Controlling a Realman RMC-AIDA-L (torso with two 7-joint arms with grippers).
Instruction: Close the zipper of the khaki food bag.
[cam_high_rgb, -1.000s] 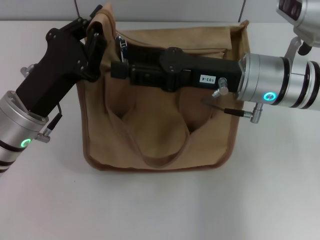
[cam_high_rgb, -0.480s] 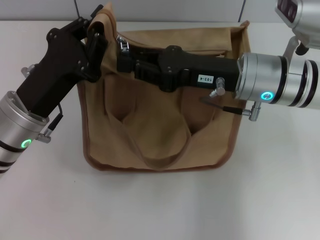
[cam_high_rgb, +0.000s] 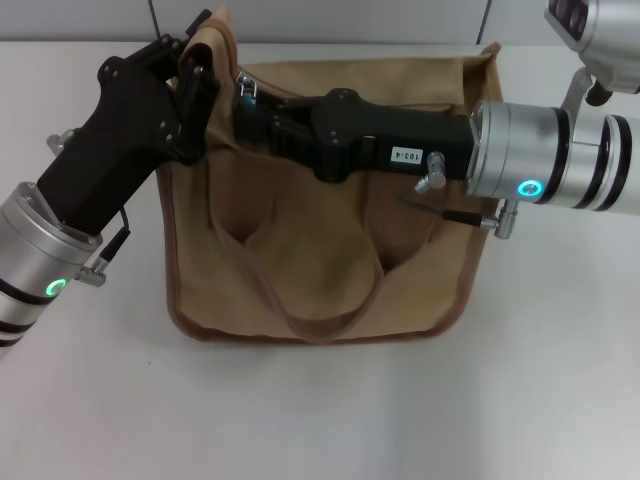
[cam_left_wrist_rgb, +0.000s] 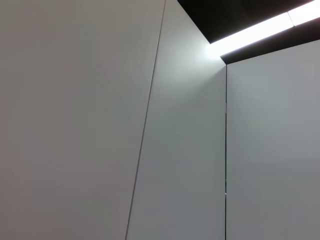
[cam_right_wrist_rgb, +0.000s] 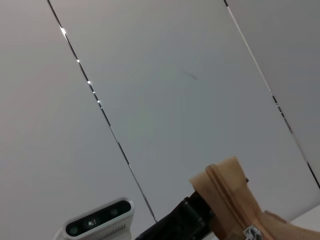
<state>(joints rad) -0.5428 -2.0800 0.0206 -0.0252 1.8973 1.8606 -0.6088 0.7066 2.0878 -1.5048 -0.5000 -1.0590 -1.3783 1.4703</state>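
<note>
The khaki food bag (cam_high_rgb: 320, 250) stands on the white table, front pockets and handles facing me. My left gripper (cam_high_rgb: 195, 85) is shut on the bag's raised top left corner (cam_high_rgb: 215, 35). My right gripper (cam_high_rgb: 250, 110) reaches leftward across the bag's top, its tip right at the silver zipper pull (cam_high_rgb: 245, 88) near that corner. The zipper line is mostly hidden under the right arm. In the right wrist view the raised corner (cam_right_wrist_rgb: 225, 195) shows with the zipper running up it and the pull (cam_right_wrist_rgb: 251, 232) at the frame's edge. The left wrist view shows only walls, dark ceiling and a bright light.
The white table (cam_high_rgb: 320, 420) surrounds the bag. The right arm's silver wrist (cam_high_rgb: 540, 160) hangs over the bag's right side. The left arm's wrist (cam_high_rgb: 40, 260) is off the bag's left side. A grey wall stands behind.
My right gripper has closed at the zipper pull. The left gripper still holds the corner, almost unmoved.
</note>
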